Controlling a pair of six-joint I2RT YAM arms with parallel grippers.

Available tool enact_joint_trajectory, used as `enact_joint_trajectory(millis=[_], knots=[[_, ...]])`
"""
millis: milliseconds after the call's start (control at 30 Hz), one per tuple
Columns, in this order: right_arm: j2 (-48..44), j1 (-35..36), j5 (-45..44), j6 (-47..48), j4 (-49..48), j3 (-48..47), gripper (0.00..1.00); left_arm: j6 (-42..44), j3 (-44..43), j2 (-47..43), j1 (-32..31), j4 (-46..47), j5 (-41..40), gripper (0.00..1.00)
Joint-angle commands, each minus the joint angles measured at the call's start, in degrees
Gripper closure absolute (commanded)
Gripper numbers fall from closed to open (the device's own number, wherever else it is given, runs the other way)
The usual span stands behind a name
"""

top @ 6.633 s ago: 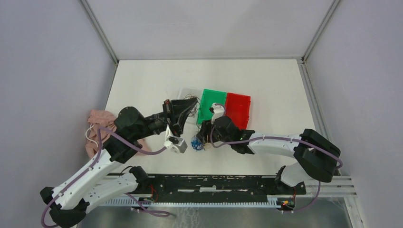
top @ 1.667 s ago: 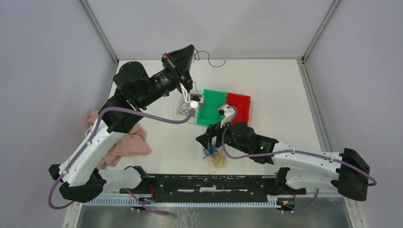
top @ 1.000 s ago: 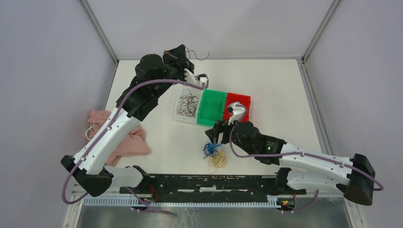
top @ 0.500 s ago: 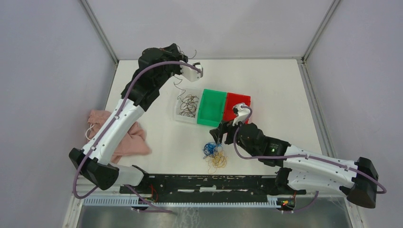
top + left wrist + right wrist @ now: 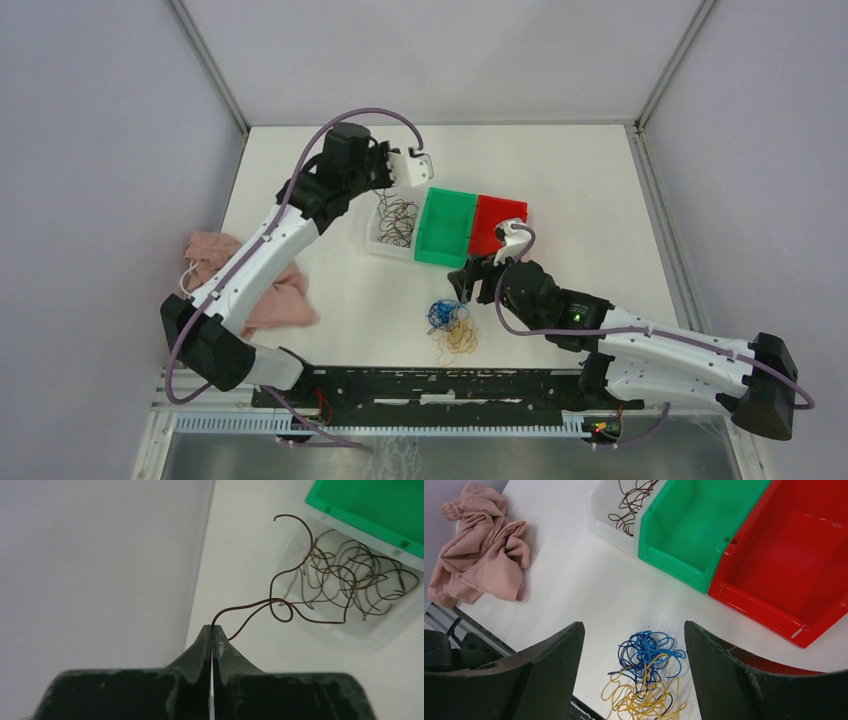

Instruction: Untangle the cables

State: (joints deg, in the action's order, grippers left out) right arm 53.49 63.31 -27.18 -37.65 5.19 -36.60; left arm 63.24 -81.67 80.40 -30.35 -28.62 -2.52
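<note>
Left wrist view: the left hand (image 5: 212,630) is fully closed, with the fingertips pressed together on one end of a dark brown strand (image 5: 280,605). From the tips the strand runs to the right, forms a small loop, then rises in a long curve to a hooked free end above the surface (image 5: 240,555). A second branch reaches toward the clear bin (image 5: 395,625); whether it touches the brown heap (image 5: 350,575) lying in that bin cannot be told. The green bin (image 5: 370,510) stands directly behind the clear bin. A grey wall (image 5: 100,555) fills the left side.

Right wrist view: the right hand (image 5: 633,627) is spread wide and holds nothing. Between and below its fingers, the blue strands (image 5: 649,647) and the yellow-orange strands (image 5: 644,700) lie on the surface, tangled into one heap, blue on the far side and yellow-orange nearer. The red bin (image 5: 784,555) stands beside the green bin, side walls touching. A pink cloth (image 5: 484,565) lies crumpled at far left.

Top external view: the left arm reaches from the near left toward the far side of the surface, with its hand above the far end of the clear bin. The right hand hovers near the red bin's near wall, just beyond the blue and yellow-orange heap. The bins stand in one row, from left to right: clear, green, red
</note>
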Motion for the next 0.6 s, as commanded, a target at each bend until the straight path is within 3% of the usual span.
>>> enact_joint_trajectory(millis=[0,567], knots=[[-1.37,-0.06,-2.34,-0.49,-0.57,0.10,0.21,-10.67,4.13,0.55,-0.06,-2.11,1.69,0.97],[-3.03,-0.54,-4.00,-1.51,0.62,1.82,0.20,-9.69,13.24,8.58,-0.27,13.05,-3.07,0.97]])
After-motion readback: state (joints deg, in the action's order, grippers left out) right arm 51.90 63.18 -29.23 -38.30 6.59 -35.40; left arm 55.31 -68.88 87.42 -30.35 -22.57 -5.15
